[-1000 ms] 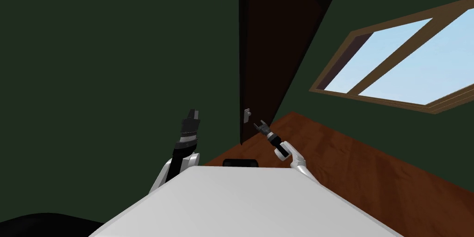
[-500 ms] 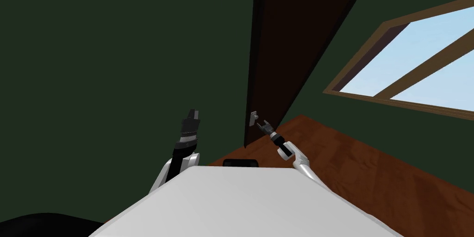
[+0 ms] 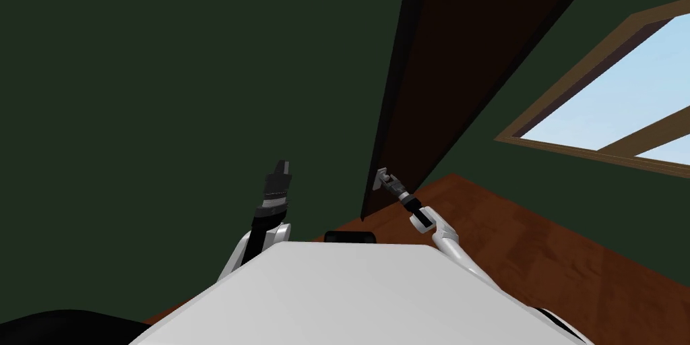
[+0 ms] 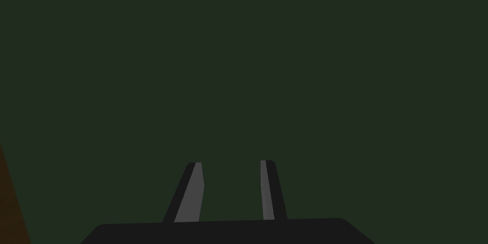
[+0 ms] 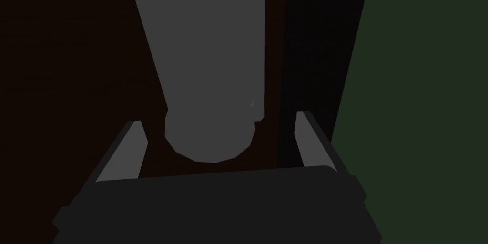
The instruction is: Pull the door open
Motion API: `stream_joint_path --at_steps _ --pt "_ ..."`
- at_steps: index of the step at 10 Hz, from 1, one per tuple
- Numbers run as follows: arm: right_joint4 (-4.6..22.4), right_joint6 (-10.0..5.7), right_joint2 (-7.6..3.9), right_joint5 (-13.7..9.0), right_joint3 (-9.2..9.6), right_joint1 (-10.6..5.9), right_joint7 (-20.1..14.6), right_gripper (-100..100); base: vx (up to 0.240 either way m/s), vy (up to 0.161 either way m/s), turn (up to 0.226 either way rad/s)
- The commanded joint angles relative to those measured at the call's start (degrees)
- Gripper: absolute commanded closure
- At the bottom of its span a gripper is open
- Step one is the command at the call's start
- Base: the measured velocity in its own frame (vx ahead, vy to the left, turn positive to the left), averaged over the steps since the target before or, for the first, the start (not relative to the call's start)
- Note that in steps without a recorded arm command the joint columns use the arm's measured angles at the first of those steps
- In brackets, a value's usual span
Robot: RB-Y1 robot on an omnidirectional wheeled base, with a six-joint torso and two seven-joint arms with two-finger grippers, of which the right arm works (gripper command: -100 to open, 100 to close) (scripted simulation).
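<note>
my right gripper [image 3: 387, 181] is right up at the grey handle [image 5: 214, 65], fingers spread wide. the handle sits between them with a gap on each side, not pinched. it's mounted low on the dark brown door [image 3: 472, 58], near the edge beside the dark green wall [image 3: 168, 91]. my left gripper [image 4: 232, 164] points at that wall, fingers partly open with nothing between them.

Both arms [image 3: 445, 238] were slim white tubes with dark joints, the left wrist [image 3: 273, 203] was banded black and grey, the left gripper [image 4: 232, 162] and right gripper [image 5: 219, 122] were dark boxes, each with two thin light grey blades.
</note>
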Motion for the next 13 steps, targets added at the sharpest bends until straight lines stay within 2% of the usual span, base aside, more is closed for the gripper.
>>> stream_joint_path --at_steps 1,2,3,8,13 --pt "1.6 -0.60 -0.12 -0.3 -0.67 -0.77 0.2 -100 0.056 0.033 0.051" --pt "0.9 -0.31 -0.07 -0.2 -0.41 -0.40 0.1 -100 0.011 0.005 0.014" --pt "0.9 -0.31 -0.07 -0.2 -0.41 -0.40 0.1 100 -0.016 -0.011 -0.006" --pt "0.9 -0.31 -0.07 -0.2 -0.41 -0.40 0.1 100 -0.001 -0.001 -0.001" --pt "1.3 0.07 0.06 -2.7 1.51 -1.50 -5.6 100 -0.029 -0.024 -0.010"
